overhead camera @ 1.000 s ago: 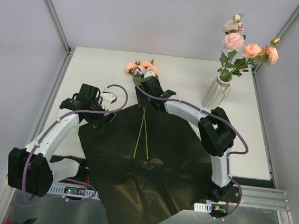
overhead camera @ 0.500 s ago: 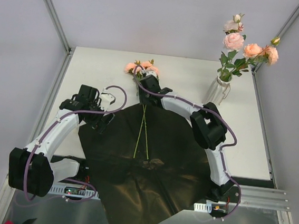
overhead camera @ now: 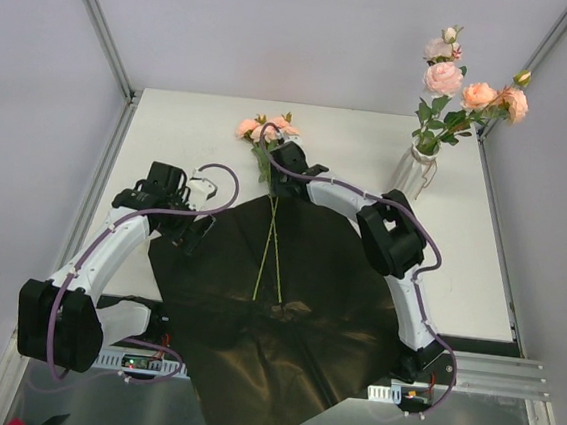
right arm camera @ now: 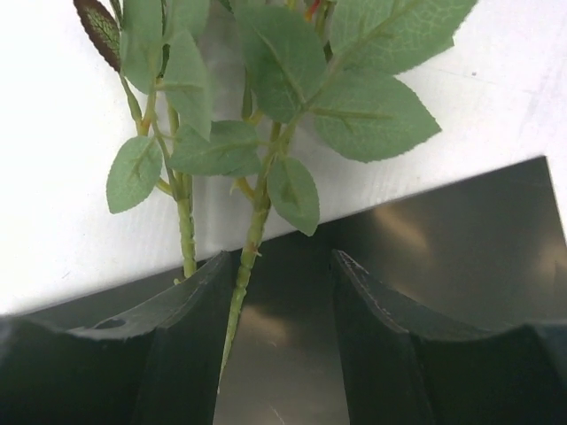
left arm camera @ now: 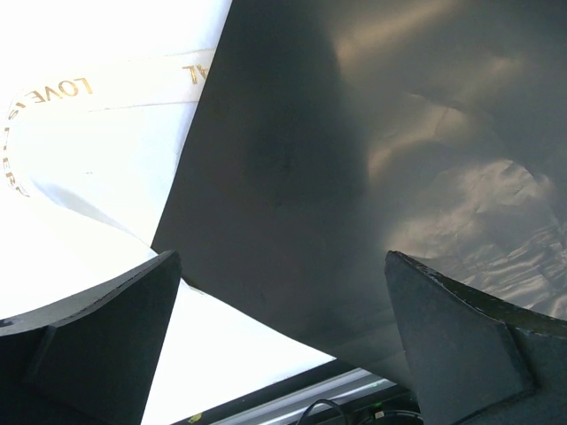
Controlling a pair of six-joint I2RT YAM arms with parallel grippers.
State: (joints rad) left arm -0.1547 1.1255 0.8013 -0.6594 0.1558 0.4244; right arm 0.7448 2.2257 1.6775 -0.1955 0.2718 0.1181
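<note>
At the far corner of the black wrapping sheet (overhead camera: 305, 305), the right gripper (overhead camera: 285, 162) hangs low over two rose stems (overhead camera: 270, 246) with its jaws narrowly parted. In the right wrist view one stem (right arm camera: 241, 274) runs down just inside one finger (right arm camera: 186, 354) and the other stem (right arm camera: 185, 235) passes behind that finger; neither is clamped. Their pink blooms (overhead camera: 267, 127) lie on the white table (overhead camera: 371, 141) just beyond the sheet. Over the sheet's left corner the left gripper (overhead camera: 198, 234) is spread wide and holds nothing, above black sheet and white paper with gold lettering (left arm camera: 89, 133). A white vase (overhead camera: 409, 174) of roses stands far right.
</note>
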